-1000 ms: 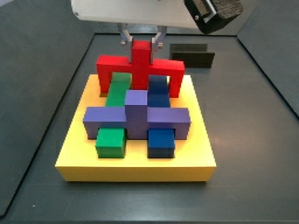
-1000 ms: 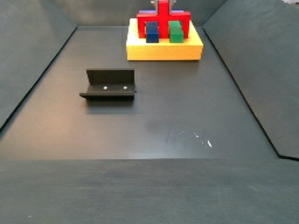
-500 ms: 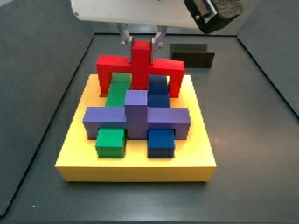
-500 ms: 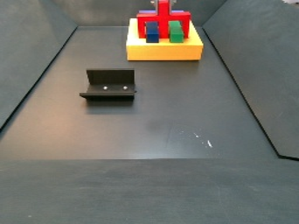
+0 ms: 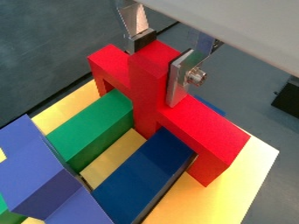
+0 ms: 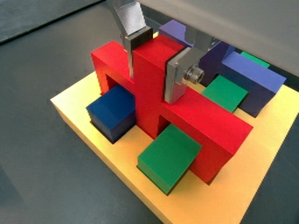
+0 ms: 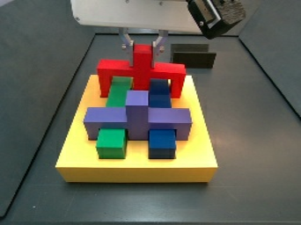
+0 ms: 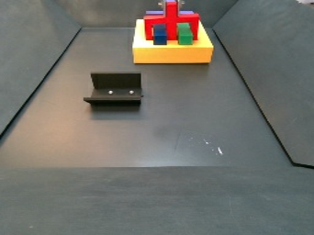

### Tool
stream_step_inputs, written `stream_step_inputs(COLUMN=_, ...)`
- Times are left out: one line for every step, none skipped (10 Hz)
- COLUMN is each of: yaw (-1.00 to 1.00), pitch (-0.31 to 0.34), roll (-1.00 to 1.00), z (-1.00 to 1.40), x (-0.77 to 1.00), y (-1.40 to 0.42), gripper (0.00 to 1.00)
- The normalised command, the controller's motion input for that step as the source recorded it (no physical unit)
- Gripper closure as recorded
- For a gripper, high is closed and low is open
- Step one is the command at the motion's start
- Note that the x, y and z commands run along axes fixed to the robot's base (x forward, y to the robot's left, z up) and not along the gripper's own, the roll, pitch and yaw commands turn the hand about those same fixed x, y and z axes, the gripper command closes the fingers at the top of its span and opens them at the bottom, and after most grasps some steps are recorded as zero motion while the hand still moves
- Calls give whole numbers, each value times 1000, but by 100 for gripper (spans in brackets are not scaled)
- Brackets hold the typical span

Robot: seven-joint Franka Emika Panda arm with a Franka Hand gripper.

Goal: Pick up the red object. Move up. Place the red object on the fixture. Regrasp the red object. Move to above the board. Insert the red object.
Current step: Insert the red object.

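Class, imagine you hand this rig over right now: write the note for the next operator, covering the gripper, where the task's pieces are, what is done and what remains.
Gripper: over the far end of the yellow board, fingers either side of the red object's upright stem; in both wrist views the pads look to be against it.
Red object: an arch being lowered onto the board, straddling a green block and a blue block.
Fixture: on the floor, apart from the board, nothing on it.
Done, as it looks: pick-up, fixture placement, regrasp, move above the board; insertion is still under way.
Left: finish the insertion, confirm seating, open, retreat.
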Motion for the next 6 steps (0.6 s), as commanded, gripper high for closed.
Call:
stream_step_inputs(yaw=-86, pitch=-17, roll=0, z=-214, x=0, y=20, gripper=100)
stream_step_inputs(yaw=-37, pitch=-117, roll=0, z=-471, x=-100, y=17, gripper=100)
stream_step_inputs(yaw=-40, pitch=-169, roll=50, z=-646, x=-151, y=0, gripper=100)
stream_step_inputs(yaw=-46, pitch=-91, roll=90, z=-660, x=-63, y=0, gripper=100)
stream_step_inputs(yaw=-37, pitch=-20, roll=64, z=-400, x=0, y=0, gripper=100)
stream_step_inputs(yaw=0, pitch=0, roll=0, z=0, x=0, y=0, gripper=100)
